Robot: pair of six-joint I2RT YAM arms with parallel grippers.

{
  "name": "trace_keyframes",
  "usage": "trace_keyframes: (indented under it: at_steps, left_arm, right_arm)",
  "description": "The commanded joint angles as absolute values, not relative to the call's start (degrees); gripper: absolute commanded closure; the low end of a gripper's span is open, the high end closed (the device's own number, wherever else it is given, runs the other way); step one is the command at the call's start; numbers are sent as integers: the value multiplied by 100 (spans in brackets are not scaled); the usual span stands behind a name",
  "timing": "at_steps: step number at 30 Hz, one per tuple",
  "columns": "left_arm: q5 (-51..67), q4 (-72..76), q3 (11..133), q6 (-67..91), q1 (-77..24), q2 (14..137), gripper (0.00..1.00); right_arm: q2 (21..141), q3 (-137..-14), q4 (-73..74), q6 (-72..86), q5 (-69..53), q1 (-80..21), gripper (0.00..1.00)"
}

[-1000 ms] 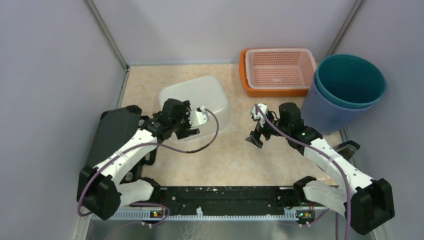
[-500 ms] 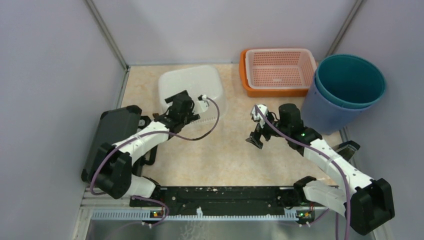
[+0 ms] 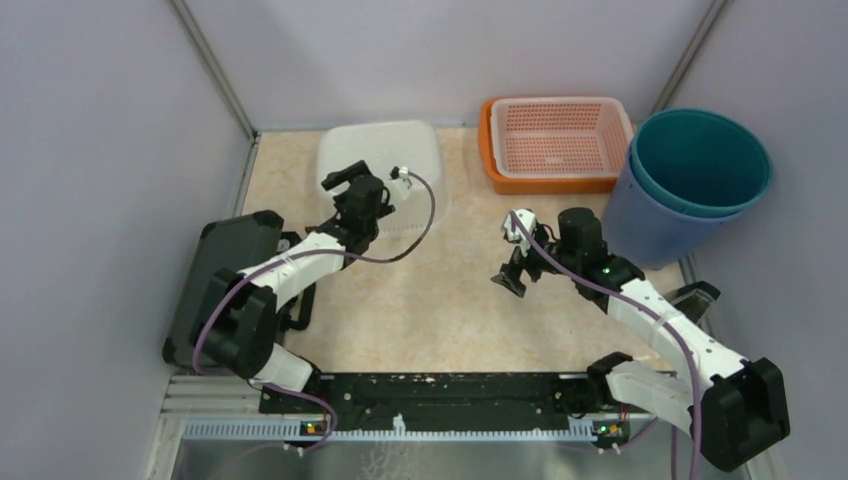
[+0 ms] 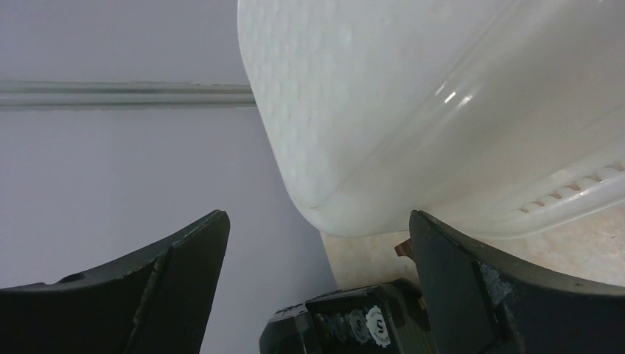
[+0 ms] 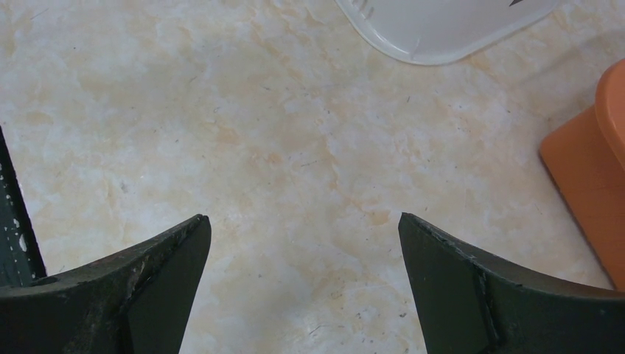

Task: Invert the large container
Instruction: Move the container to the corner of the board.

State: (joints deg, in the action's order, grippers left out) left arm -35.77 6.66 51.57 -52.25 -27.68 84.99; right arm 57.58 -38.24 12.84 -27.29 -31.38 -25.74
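Fingers first: the left fingers [image 4: 472, 287] are spread wide with nothing clamped between them, and the right fingers [image 5: 472, 287] are just as wide apart over bare marbled surface [image 3: 450, 310], grasping nothing.

The large white container [image 3: 400, 150] sits toward the far left corner of the surface, close to the far edge. From overhead it shows one broad pale face, and the left arm reaches out to its near side, so the head of that arm overlaps its near edge. Through the left wrist camera the container fills the upper right of the view. A pebbled face and a rounded corner hang over the gap between the two fingers, and a slotted rim runs down to the right, just above the finger on that side. A strip of surface shows under that rim, but the container is lying flat. Whether the rim touches that finger I cannot tell.

The right arm is near the middle of the surface, well apart from the container. Only a pale corner of it shows at the top of that wrist's view.

An orange basket [image 3: 555, 140] sits at the far edge, with a teal bucket [image 3: 700, 165] at the far right corner beside it. A black case [image 3: 225, 270] lies along the left edge.
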Motion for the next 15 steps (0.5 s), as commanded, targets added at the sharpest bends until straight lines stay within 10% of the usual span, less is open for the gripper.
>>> trace_keyframes:
  at_steps: [1,15]
  left_arm:
    - [-3404,664,5758,-4801,-2702,8336,1]
    - [719,-1517,7579,-2757,-2766,8534,1]
  right_arm:
    - [5560,-3802,1073,-2763,-3149,-2616,1]
    - [5495,-3823,972,-2690,-2954,-2551,1]
